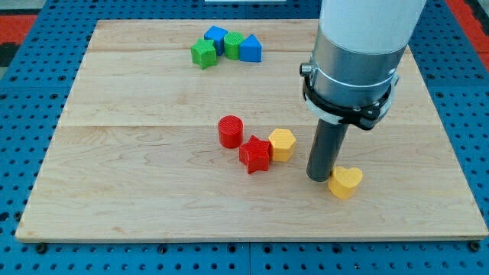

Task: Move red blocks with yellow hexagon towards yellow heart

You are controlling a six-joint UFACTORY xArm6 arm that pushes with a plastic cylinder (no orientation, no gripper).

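Dark tool, plain rod, grips nothing; my tip [318, 177] touching yellow heart [345, 182], right of yellow hexagon [281, 143].

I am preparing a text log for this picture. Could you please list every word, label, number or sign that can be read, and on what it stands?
None: no readable text shows in the camera view.
Blocks: red cylinder, red star, yellow hexagon, yellow heart and the blue and green blocks are plain.
Board: bare wood grain.
Arm and my tip, beside the heart: no marking visible.
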